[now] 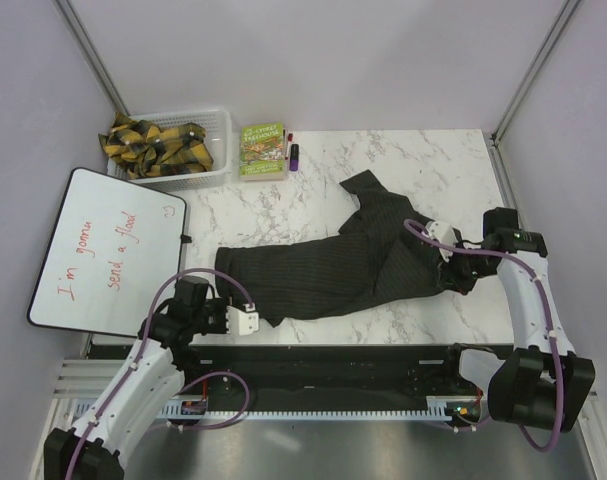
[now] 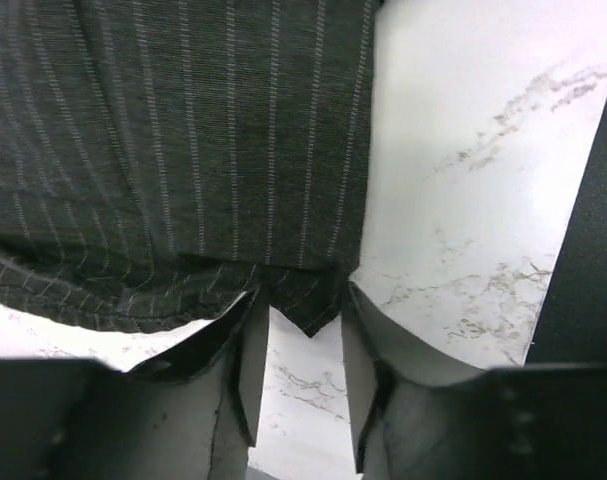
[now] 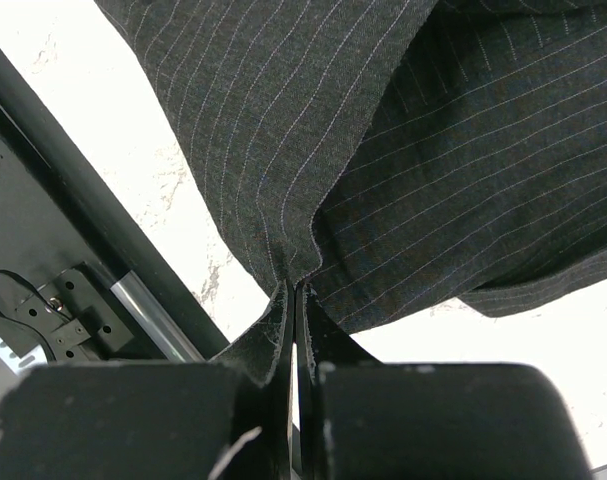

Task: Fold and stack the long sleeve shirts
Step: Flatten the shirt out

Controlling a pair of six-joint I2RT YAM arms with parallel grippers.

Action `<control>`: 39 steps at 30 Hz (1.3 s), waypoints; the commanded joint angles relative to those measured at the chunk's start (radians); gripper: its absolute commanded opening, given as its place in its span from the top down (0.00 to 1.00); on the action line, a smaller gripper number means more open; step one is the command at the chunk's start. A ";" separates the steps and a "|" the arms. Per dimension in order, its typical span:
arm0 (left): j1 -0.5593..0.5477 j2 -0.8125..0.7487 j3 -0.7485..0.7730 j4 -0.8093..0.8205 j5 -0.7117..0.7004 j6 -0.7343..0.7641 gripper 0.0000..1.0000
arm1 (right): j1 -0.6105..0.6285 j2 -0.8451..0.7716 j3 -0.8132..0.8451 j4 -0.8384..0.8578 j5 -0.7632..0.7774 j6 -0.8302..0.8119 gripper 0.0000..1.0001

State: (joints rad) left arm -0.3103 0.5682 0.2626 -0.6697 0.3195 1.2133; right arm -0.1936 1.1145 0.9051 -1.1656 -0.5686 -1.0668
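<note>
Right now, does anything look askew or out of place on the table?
The shirt lies lopsided: one sleeve juts toward the back at an angle, and cloth bunches where the right gripper pinches it. The left gripper is closing on a hem corner between its jaws. The whiteboard sits tilted at the table's left edge.

Charcoal-black shirt (image 1: 333, 268) with fine pale pinstripes on a white counter (image 1: 433, 165) veined in grey marble; behind it, a white basket (image 1: 219, 150) of yellow-and-black plaid cloth (image 1: 153, 145), a green book (image 1: 262, 148), and a white whiteboard (image 1: 93, 250) lettered in orange-red.
</note>
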 commanded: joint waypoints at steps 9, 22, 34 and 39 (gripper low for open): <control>-0.010 -0.007 0.199 -0.010 -0.057 -0.169 0.98 | -0.003 0.008 0.202 0.066 -0.047 0.131 1.00; -0.009 0.113 0.835 -0.082 -0.171 -0.603 0.98 | -0.064 -0.048 0.689 0.342 -0.007 0.528 1.00; -0.009 0.318 1.274 -0.054 -0.186 -0.709 0.98 | -0.064 -0.043 0.867 0.615 0.179 0.729 1.00; -0.009 0.490 1.270 0.079 -0.221 -0.699 0.98 | -0.064 0.103 0.816 0.742 0.144 0.764 1.00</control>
State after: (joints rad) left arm -0.3183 0.9081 1.5402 -0.6956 0.1459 0.5518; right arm -0.2535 1.0626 1.7638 -0.5503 -0.4416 -0.3656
